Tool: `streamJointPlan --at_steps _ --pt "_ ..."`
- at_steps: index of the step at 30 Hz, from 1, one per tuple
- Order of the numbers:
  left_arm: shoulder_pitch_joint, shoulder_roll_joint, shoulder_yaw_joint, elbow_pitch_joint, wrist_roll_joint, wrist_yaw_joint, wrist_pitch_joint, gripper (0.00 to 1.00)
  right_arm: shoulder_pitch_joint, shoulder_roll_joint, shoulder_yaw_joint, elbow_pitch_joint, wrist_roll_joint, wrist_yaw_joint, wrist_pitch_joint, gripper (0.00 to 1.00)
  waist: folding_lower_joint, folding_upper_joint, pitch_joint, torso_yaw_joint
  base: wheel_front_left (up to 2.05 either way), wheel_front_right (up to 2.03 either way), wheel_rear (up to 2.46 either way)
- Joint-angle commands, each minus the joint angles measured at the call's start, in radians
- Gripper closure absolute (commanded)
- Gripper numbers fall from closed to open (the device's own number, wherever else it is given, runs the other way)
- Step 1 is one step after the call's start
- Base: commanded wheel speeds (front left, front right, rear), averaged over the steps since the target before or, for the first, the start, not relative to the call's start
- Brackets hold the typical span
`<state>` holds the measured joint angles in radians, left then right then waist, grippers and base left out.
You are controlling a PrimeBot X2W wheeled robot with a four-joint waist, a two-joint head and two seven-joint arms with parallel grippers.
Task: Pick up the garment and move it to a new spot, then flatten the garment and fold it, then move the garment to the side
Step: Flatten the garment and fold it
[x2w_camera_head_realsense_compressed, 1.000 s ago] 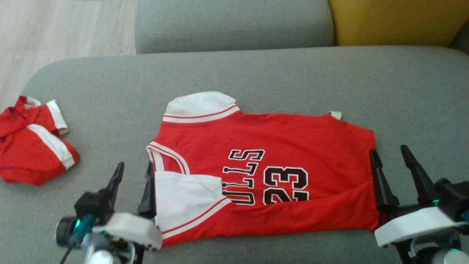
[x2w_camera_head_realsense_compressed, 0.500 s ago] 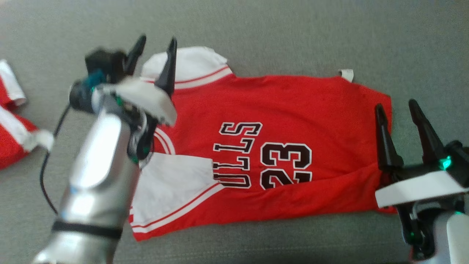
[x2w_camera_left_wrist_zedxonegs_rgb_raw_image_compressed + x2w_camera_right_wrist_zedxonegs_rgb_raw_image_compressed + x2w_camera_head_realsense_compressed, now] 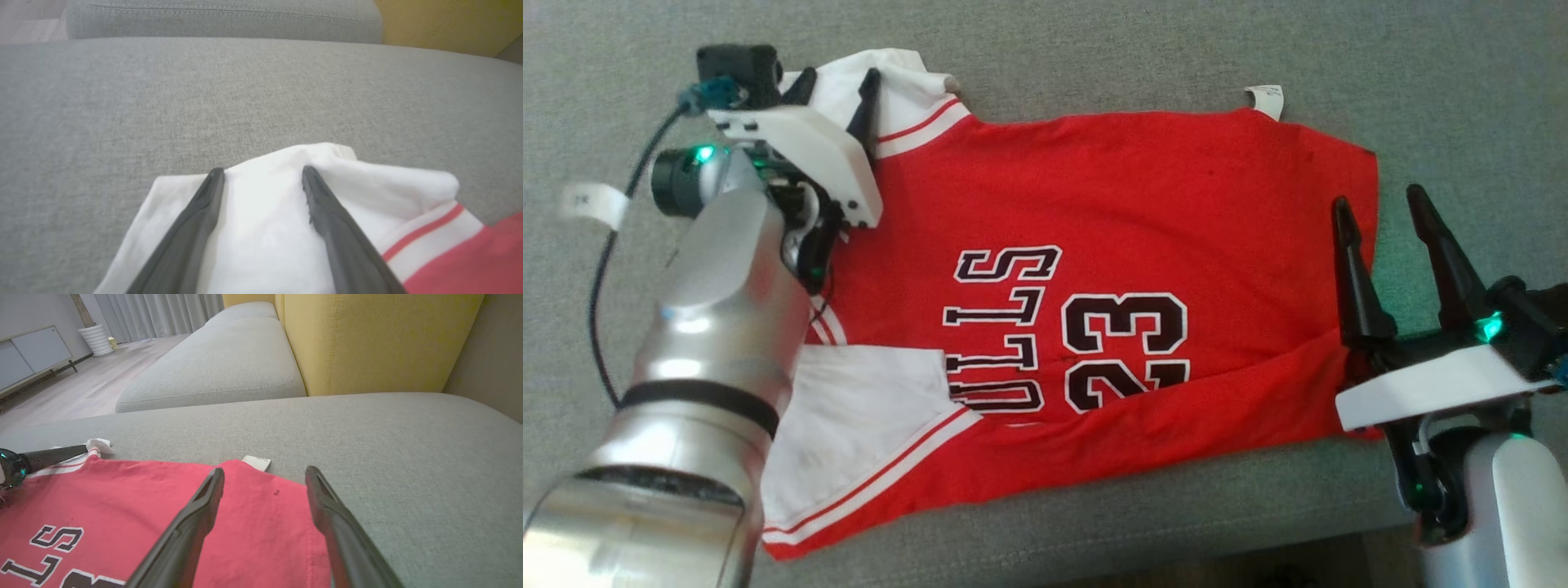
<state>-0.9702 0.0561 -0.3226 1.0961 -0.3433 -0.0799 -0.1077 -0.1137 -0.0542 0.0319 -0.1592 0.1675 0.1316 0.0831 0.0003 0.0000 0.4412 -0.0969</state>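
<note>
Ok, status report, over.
Left pincer open over white sleeve. Right pincer open at hem. Jersey spread on sofa. Nothing blocking.

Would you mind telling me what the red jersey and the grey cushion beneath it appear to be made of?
The red jersey looks like thin, matte sports cloth, perhaps polyester: it lies limp with soft creases, white trim at the sleeves. The grey cushion looks like coarse woven upholstery, matte, with a flecked weave showing close up.
</note>
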Motion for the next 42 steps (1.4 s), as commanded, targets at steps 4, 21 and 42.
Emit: streamJointPlan --at_steps 4,21,42 --pt "-0.052 0.018 0.002 0.075 -0.016 -0.014 0.015 0.95 -0.026 -0.004 0.005 -0.018 0.01 -0.001 -0.007 0.0 -0.0003 0.0 0.002 -0.002 0.0 0.0 0.0" --pt "-0.097 -0.004 -0.057 0.121 -0.026 -0.033 -0.141 1.0 -0.32 -0.162 -0.038 0.293 0.108 -0.001 0.089 0.0 -0.0003 0.0 -0.033 0.053 0.0 0.0 0.0" --pt "-0.069 -0.006 -0.158 0.043 -0.147 -0.046 -0.154 1.0 -0.522 -0.289 0.299 0.669 0.297 -0.001 0.205 1.0 -0.0003 0.0 -0.042 0.105 0.0 0.0 0.0"
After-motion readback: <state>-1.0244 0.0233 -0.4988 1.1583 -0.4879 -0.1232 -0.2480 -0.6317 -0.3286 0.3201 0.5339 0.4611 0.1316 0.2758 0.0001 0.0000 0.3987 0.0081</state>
